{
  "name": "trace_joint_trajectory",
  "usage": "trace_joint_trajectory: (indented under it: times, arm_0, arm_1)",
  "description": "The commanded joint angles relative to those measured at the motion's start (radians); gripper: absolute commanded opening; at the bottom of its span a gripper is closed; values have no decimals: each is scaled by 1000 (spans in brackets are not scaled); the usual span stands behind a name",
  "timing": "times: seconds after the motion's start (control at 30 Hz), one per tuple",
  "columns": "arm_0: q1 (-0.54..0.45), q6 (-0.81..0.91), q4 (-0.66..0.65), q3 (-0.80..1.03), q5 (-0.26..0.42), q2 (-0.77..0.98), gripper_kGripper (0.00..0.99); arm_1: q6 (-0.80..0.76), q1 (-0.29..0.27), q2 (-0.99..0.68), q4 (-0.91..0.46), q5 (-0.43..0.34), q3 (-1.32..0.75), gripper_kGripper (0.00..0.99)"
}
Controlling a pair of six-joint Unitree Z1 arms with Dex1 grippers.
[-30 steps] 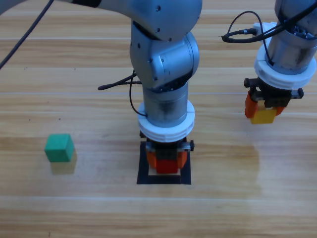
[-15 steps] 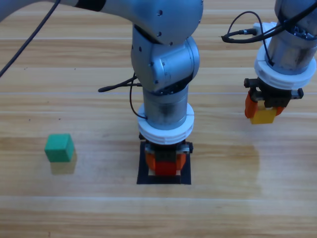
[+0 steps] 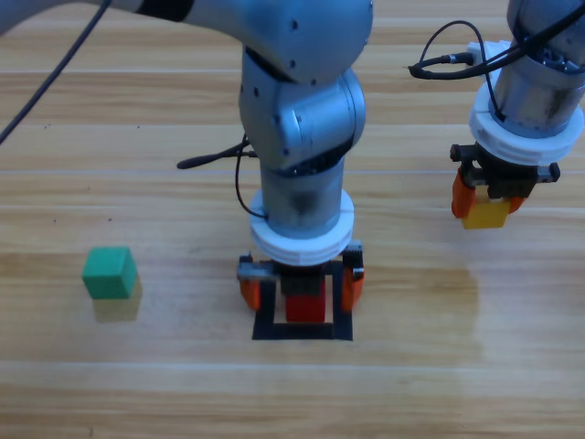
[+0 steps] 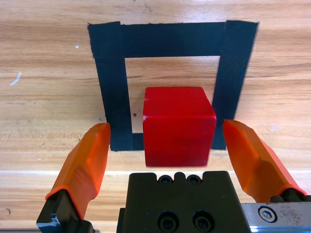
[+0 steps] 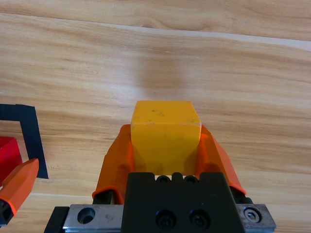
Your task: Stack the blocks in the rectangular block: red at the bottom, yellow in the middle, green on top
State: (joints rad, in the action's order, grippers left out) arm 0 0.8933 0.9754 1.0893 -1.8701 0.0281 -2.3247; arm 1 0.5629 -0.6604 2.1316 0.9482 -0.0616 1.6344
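While left pincer (image 3: 303, 284) straddles red (image 4: 178, 125) spread, right pincer (image 3: 487, 205) pinches yellow (image 5: 165, 137).

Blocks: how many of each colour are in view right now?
Red: 1
Yellow: 1
Green: 1
Total: 3

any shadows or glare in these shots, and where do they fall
High view: the green cube casts a soft shadow toward the picture's bottom, and a pale sheen lies on the wood below the right gripper. Right wrist view: a faint shadow sits on the wood beyond the yellow cube.
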Motion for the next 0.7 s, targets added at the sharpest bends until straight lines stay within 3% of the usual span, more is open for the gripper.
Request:
trace_joint_trajectory:
  times: [0.03, 0.2, 0.37, 0.7]
  arm_0:
    - [21, 9, 41, -43, 52, 183, 990]
    - [0, -60, 101, -60, 111, 449, 990]
    - [-120, -121, 164, 74, 145, 640, 990]
    - [-249, -270, 139, 313, 145, 597, 990]
  arm_1:
    - [20, -50, -38, -35, -12, -28, 0]
    - [71, -84, -56, -9, -18, -13, 0]
    - [153, -143, -67, 37, -12, 25, 0]
    - [333, -285, 60, 146, 2, 214, 0]
